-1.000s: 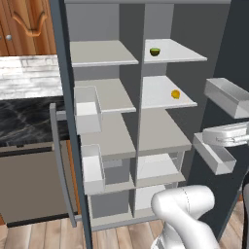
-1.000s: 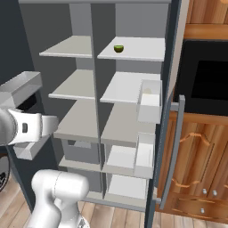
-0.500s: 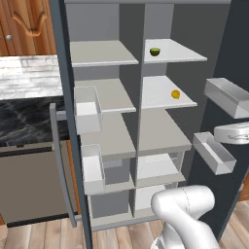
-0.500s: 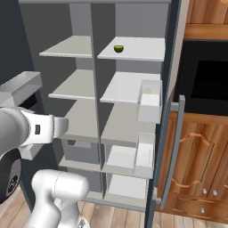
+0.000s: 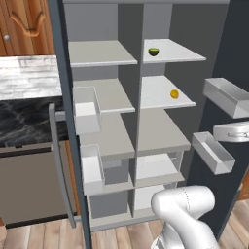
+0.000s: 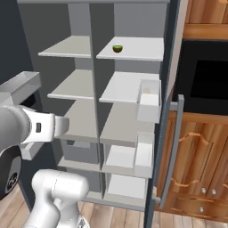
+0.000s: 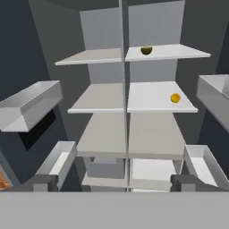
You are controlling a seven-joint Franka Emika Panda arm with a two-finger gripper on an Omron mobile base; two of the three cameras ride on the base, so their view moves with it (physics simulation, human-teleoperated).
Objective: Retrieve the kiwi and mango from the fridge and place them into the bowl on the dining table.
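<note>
We faced the open fridge (image 5: pixel 146 121) with our gripper (image 7: pixel 115 181) spread wide and empty, the kiwi (image 5: pixel 153 51) on the top right shelf and the mango (image 5: pixel 174 94) on the shelf just below it, both well back from the fingers. The main risk, we judged, was clipping a shelf edge or a door bin (image 5: pixel 212 151) on the reach in. Either small round fruit could also have rolled if nudged before the jaws closed.
</note>
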